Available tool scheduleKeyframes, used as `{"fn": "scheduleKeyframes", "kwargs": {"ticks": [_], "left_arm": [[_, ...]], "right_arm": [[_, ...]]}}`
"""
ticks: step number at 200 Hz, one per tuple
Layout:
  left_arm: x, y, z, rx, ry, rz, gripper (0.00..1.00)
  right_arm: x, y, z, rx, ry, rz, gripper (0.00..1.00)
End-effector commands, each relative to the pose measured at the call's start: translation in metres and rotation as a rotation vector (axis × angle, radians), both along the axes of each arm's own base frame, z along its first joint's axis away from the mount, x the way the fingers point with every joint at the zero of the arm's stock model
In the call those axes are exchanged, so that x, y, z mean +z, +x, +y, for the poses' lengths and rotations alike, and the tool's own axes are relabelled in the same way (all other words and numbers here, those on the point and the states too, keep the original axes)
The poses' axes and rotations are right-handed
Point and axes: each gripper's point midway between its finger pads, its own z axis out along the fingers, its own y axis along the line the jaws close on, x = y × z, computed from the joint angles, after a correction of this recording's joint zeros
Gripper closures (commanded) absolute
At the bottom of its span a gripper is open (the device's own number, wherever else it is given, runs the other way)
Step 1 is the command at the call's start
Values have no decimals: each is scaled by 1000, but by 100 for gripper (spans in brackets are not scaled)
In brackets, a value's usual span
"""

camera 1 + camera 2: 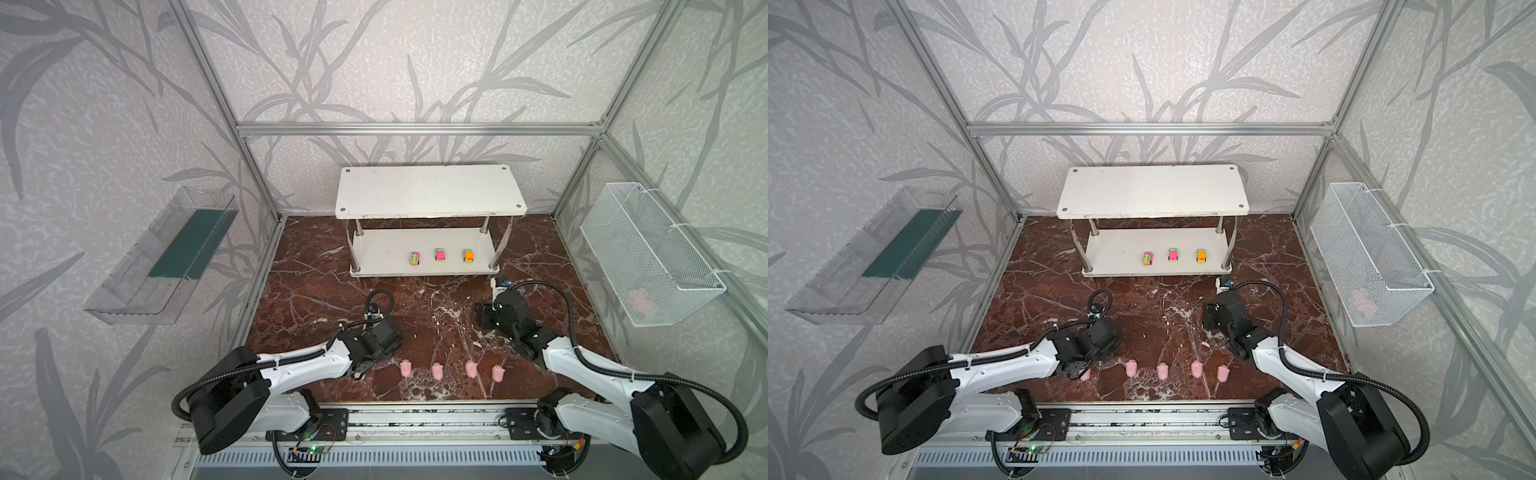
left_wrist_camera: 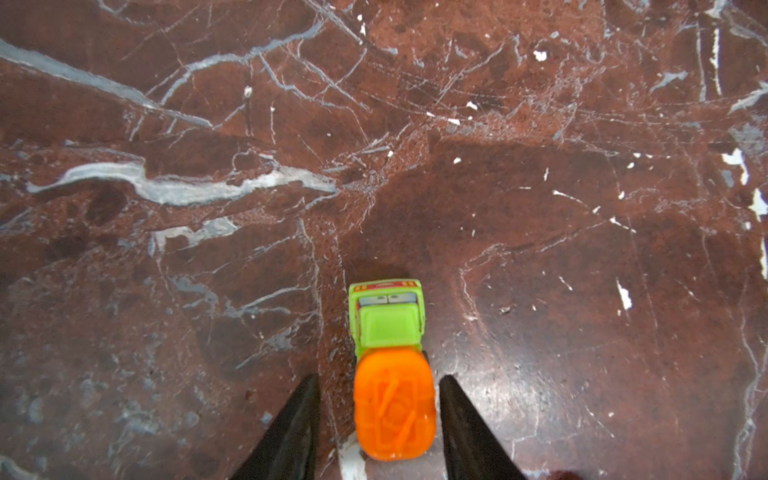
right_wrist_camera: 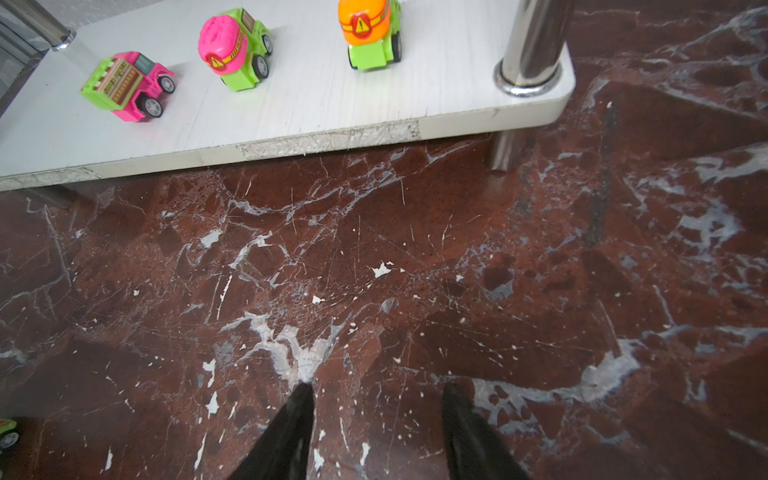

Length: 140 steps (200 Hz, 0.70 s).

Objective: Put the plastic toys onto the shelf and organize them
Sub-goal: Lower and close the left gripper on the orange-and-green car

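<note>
Fingers of the left arm (image 2: pixel 291 432) stand spread on either side of an orange-and-green toy car (image 2: pixel 392 374) on the marble surface (image 2: pixel 582 249), not yet pinching it. Right fingers (image 3: pixel 286 432) hang spread over bare marble before the shelf (image 3: pixel 332 104), whose lower tier holds three cars (image 3: pixel 232 45). Five pigs (image 1: pixel 437 371) stand in a row near the front.

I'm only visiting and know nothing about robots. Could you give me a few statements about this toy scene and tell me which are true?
1. Three toy cars stand on the shelf's lower tier. True.
2. The pink pigs sit on the shelf's top tier. False: they lie in a row on the marble floor.
3. The left gripper straddles an orange-and-green car on the floor. True.
4. The right gripper holds a pig. False: its open jaws hold nothing.
</note>
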Motion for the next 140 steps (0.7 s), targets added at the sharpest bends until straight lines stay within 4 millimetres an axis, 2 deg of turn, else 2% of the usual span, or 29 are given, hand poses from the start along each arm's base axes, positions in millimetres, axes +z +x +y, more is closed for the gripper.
{"fn": "scheduleKeyframes", "kwargs": {"ticks": [1,66,140], "left_arm": [[6,8,-1,39,5,-26,56],[3,8,-3,42,17,-12,67],[11,8,1,51,21,-25,73]], "right_arm": [[0,1,0,-2,12,-5,49],[-1,1,1,-2,11,-1,49],[-3,2,1,-2,13,4,49]]}}
